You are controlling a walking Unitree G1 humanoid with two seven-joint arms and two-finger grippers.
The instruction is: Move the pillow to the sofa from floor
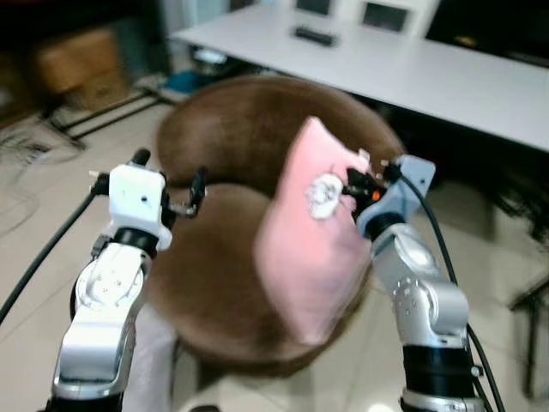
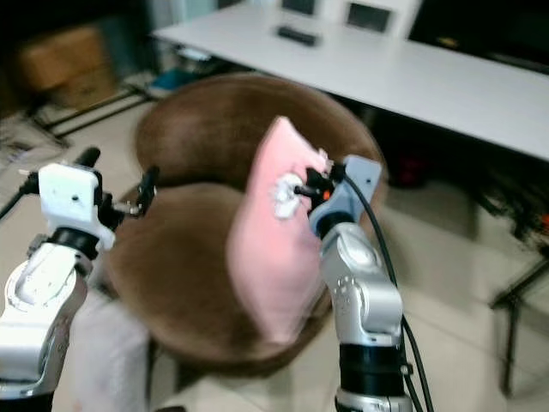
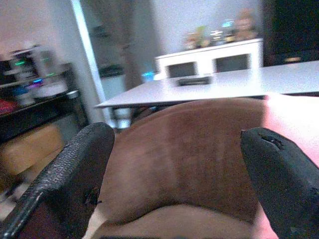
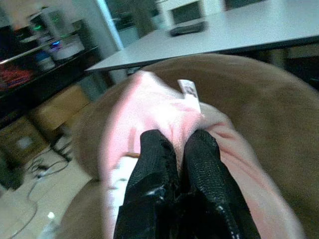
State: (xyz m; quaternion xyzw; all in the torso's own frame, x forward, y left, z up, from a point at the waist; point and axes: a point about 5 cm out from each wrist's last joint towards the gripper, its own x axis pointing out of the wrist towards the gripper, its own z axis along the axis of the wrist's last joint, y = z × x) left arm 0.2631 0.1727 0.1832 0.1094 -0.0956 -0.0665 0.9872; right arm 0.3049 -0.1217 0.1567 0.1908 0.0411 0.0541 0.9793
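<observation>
A pink pillow [image 1: 309, 232] with a white print hangs upright over the brown round sofa [image 1: 240, 137], held up off the floor. My right gripper [image 1: 356, 184] is shut on the pillow's upper edge near a small white tag [image 4: 188, 89]; the wrist view shows the black fingers [image 4: 159, 164] pinched together on pink fabric [image 4: 149, 109]. My left gripper [image 1: 171, 184] stands open to the left of the pillow, above the sofa's seat, with nothing between its fingers [image 3: 75, 174]. The sofa's backrest [image 3: 199, 144] lies ahead of it.
A long white table [image 1: 412, 64] with a dark remote [image 1: 314, 36] runs behind the sofa. Cardboard boxes [image 1: 73, 64] and cables [image 1: 26, 146] lie at the far left. A dark chair leg [image 1: 532, 300] stands at the right over the light tiled floor [image 1: 506, 257].
</observation>
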